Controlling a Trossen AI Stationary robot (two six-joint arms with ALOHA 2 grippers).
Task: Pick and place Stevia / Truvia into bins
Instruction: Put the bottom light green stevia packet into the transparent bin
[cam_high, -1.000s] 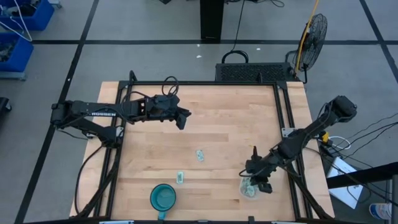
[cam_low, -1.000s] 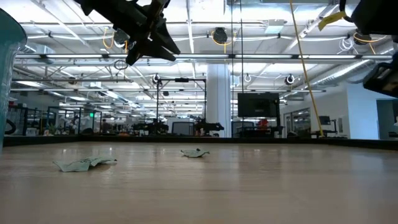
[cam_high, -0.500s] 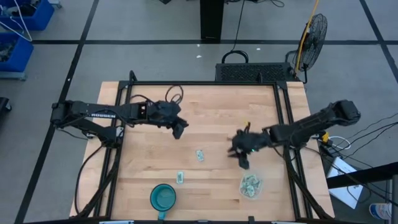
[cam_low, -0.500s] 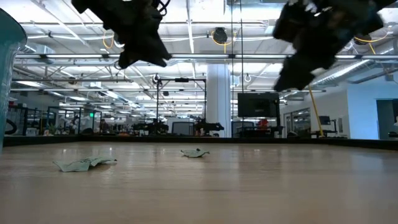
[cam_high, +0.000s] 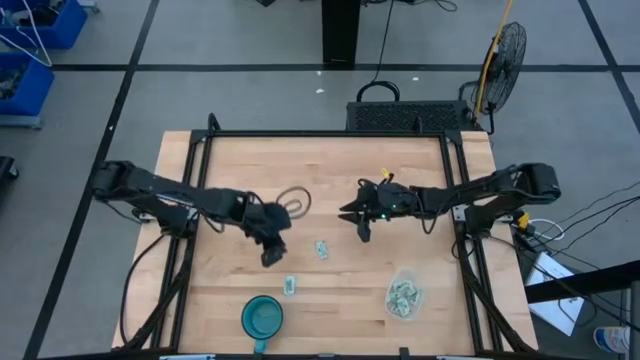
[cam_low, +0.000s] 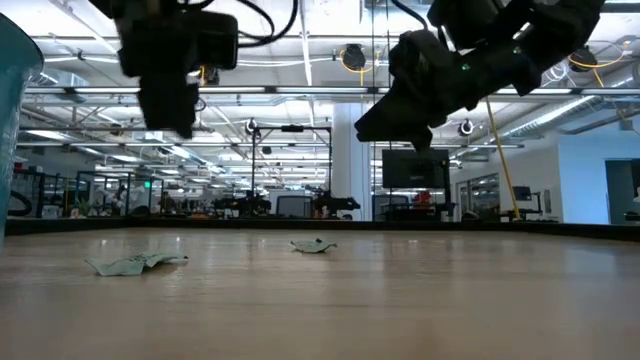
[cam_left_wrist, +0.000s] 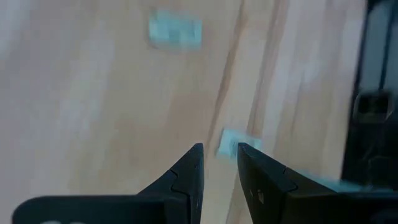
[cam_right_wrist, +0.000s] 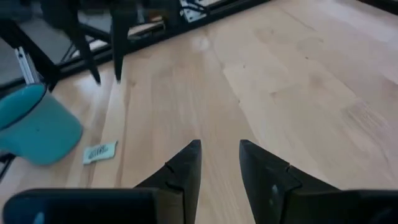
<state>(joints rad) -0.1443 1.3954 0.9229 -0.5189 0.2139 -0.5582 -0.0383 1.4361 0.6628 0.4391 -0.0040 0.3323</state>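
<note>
meanwhile both grippers hover mid-frame, left gripper (cam_high: 270, 255) and right gripper (cam_high: 362, 231) (fingers slightly apart, empty) flanking a stevia sachet (cam_high: 322, 250).

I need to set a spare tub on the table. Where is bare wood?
The far strip behind both arms is bare. So is the near-right corner beyond the clear tub. Crowded: the middle and near edge, with the left tool, right tool, two sachets and teal bowl.

Two blurred sachets (cam_left_wrist: 175, 29) in left wrist view; teal bowl (cam_low: 14, 110) cropped in low view.
</note>
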